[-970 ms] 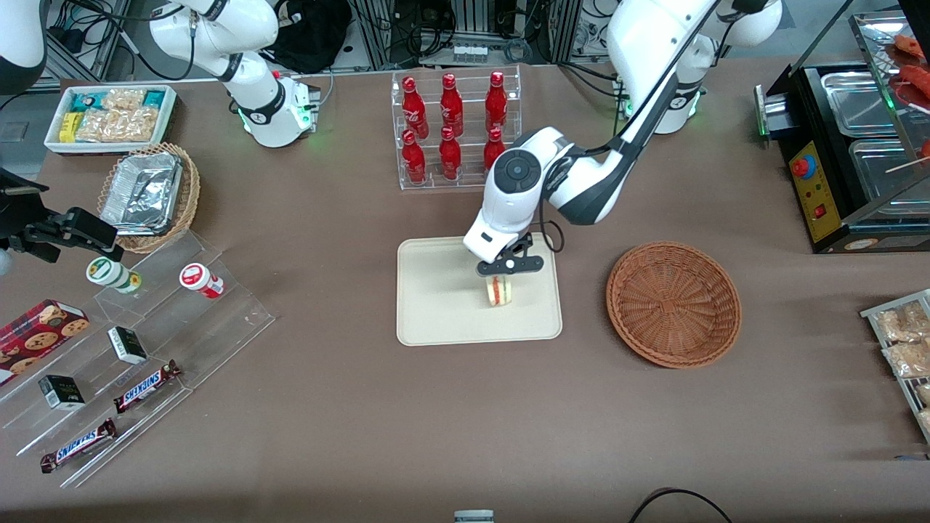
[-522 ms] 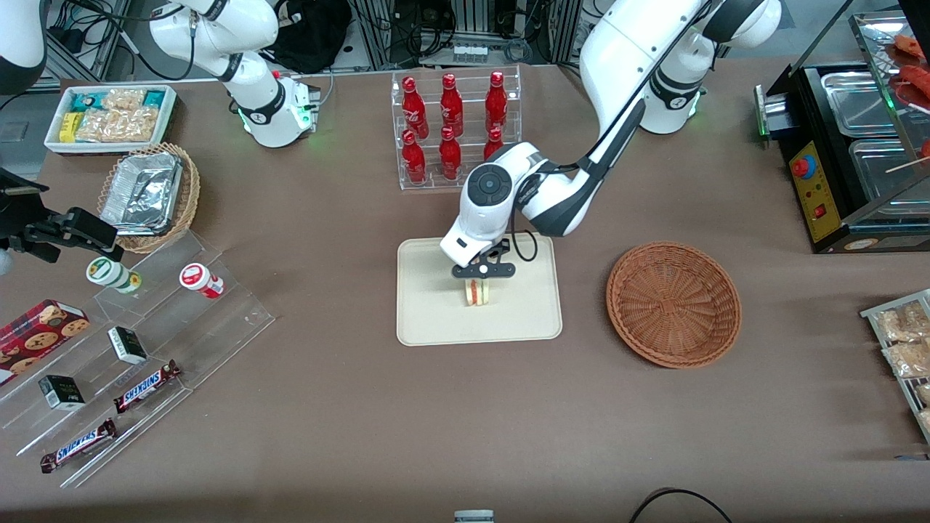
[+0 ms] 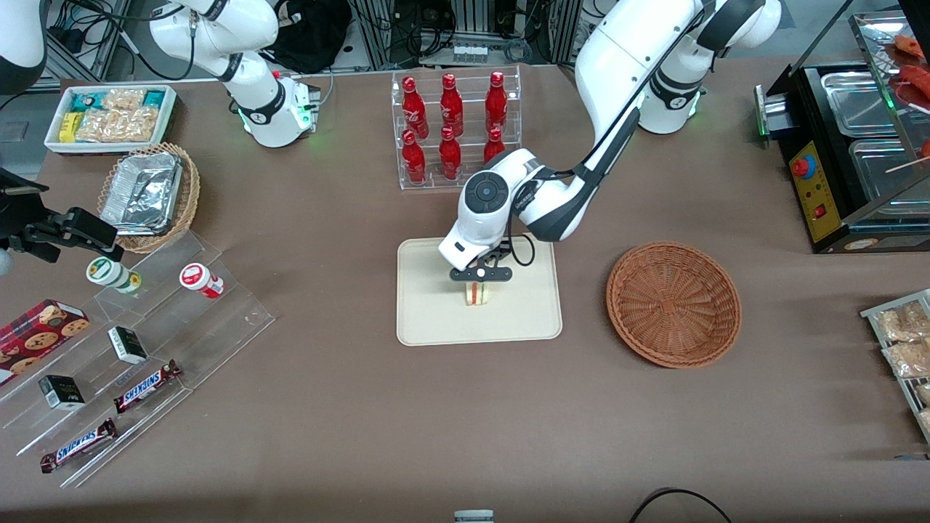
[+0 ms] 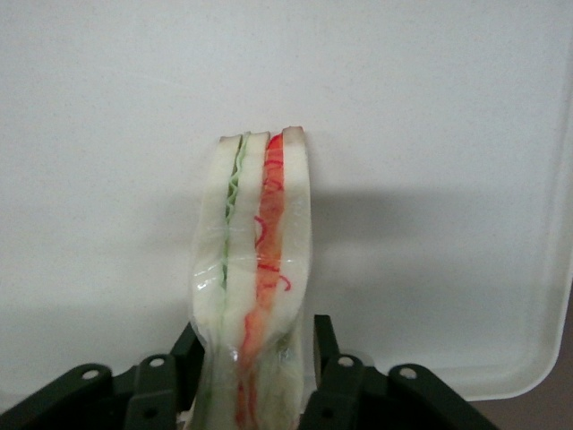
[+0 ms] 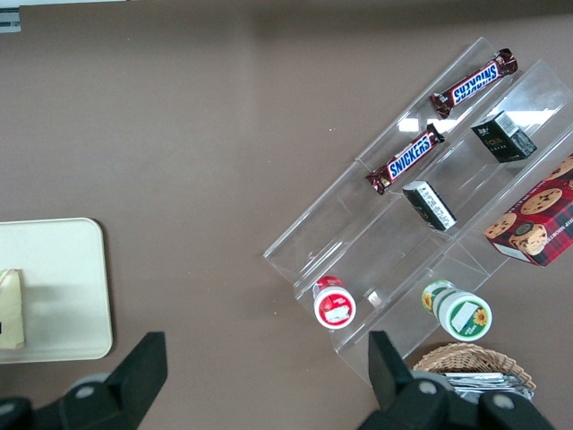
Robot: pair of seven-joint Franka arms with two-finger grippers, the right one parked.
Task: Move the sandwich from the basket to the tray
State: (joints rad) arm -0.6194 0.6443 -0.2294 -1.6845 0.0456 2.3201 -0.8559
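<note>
From the front, the left arm's black two-finger gripper (image 3: pixel 479 285) hangs over the flat cream-white rectangular tray (image 3: pixel 429 319). Directly beneath it the small triangular white-bread sandwich (image 3: pixel 476 293) stands on edge on the tray, its red and green filling facing the camera. The round reddish-brown woven wicker basket (image 3: pixel 673 303) sits beside the tray, toward the working arm's end.

In the left wrist view, the sandwich (image 4: pixel 255 269) runs between the two black fingers (image 4: pixel 333 372), which press against its bread faces, clamped on it, with the tray (image 4: pixel 448 134) beneath.

In the right wrist view, the sandwich (image 5: pixel 11 309) rests on the tray (image 5: pixel 67 287).

Sandwich (image 4: pixel 255 287) top between gripper (image 4: pixel 255 376) fingers
</note>
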